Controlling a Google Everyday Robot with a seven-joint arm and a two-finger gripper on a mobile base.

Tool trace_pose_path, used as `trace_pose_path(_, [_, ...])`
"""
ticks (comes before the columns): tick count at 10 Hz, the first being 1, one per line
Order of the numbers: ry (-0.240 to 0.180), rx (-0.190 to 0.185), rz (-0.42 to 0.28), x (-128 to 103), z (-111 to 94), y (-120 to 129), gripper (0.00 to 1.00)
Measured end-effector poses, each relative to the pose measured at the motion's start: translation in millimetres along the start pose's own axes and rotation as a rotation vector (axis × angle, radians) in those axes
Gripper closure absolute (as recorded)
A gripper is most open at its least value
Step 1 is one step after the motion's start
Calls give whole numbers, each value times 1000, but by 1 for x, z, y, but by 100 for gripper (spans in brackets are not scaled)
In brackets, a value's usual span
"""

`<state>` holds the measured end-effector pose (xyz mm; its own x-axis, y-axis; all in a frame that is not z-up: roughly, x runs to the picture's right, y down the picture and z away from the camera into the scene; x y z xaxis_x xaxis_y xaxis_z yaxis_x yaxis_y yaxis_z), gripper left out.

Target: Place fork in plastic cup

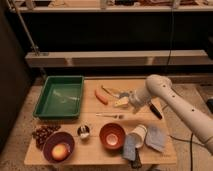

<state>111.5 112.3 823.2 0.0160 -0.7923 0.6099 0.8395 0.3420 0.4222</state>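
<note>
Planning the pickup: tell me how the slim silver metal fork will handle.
The slim silver metal fork lies flat on the wooden table, so it likely offers little edge and may slide. Thin metal, so probably stiff and light. The gripper is just beyond it, jaws open.

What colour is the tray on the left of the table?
Green tray, best in the camera view; the gripper is right of the carrot.

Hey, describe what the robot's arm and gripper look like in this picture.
The arm is smooth, white and tubular with a rounded elbow joint. Its gripper, over the right half of the table, is darker grey. No cables on it show.
</note>
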Motion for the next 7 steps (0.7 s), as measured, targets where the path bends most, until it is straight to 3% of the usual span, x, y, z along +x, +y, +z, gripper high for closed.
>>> trace_pose_path(7, [-37,96,45,0,18,-2,20])
